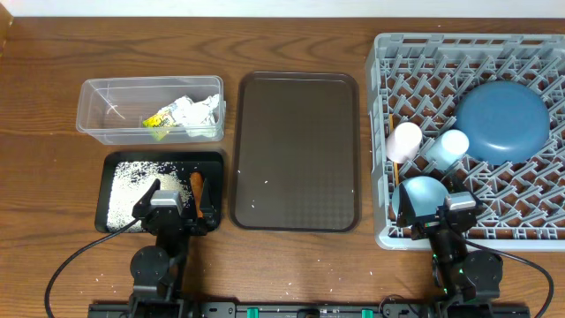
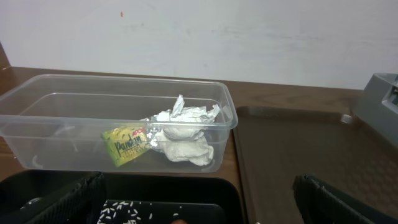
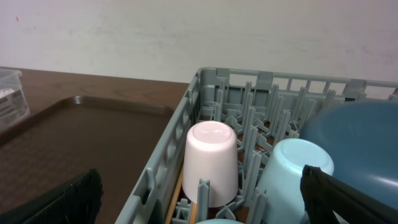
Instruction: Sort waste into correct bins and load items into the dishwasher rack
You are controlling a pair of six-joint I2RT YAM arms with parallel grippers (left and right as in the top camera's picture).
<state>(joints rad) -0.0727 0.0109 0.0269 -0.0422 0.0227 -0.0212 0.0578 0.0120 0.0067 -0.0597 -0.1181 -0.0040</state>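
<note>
Wrapper [image 1: 187, 115] lies in the clear tub [image 1: 95, 92], far left; rice [image 1: 131, 190] and carrot piece [image 1: 198, 185] in the black tray [image 1: 109, 164], nearer; plate [image 1: 501, 120] and bowl [image 1: 420, 198] in the rack [image 1: 388, 55], right; left jaws and right jaws spread, empty.

On the worktop [image 1: 53, 71], the tub [image 1: 88, 110] holding the wrapper [image 1: 187, 115] sits left rear, the shallow tray [image 1: 163, 157] with rice [image 1: 132, 181] and carrot piece [image 1: 198, 183] before it, the serving tray [image 1: 296, 150] midway, and the rack [image 1: 415, 62] on the right carries the plate [image 1: 501, 119], two cups [image 1: 404, 140] and bowl [image 1: 421, 196].
</note>
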